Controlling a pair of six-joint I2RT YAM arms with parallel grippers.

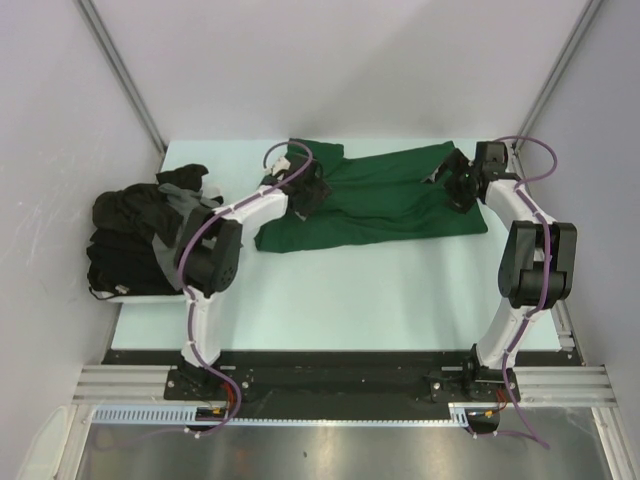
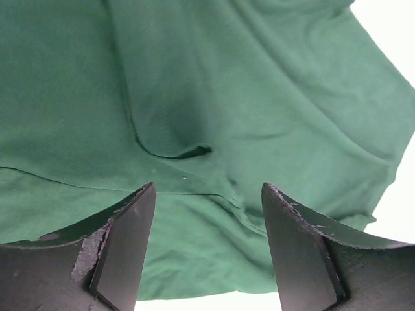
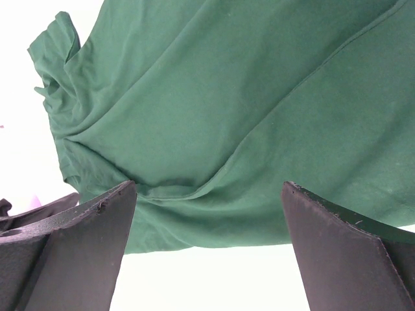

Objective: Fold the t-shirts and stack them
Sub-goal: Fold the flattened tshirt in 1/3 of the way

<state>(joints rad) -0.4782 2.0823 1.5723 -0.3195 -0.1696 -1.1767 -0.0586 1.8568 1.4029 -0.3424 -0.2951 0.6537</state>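
A dark green t-shirt (image 1: 385,200) lies partly folded across the far middle of the table. It fills the left wrist view (image 2: 194,97) and the right wrist view (image 3: 246,110), creased and wrinkled. My left gripper (image 1: 303,190) is open over the shirt's left end, its fingers (image 2: 126,240) apart with cloth showing between them. My right gripper (image 1: 460,185) is open over the shirt's right end, its fingers (image 3: 97,240) wide apart and holding nothing. A heap of black and dark grey t-shirts (image 1: 140,235) sits at the table's left edge.
The pale table (image 1: 350,290) ends at the white walls at the back and sides. A black rail (image 1: 330,370) with the arm bases runs along the near edge. Purple cables loop off both arms.
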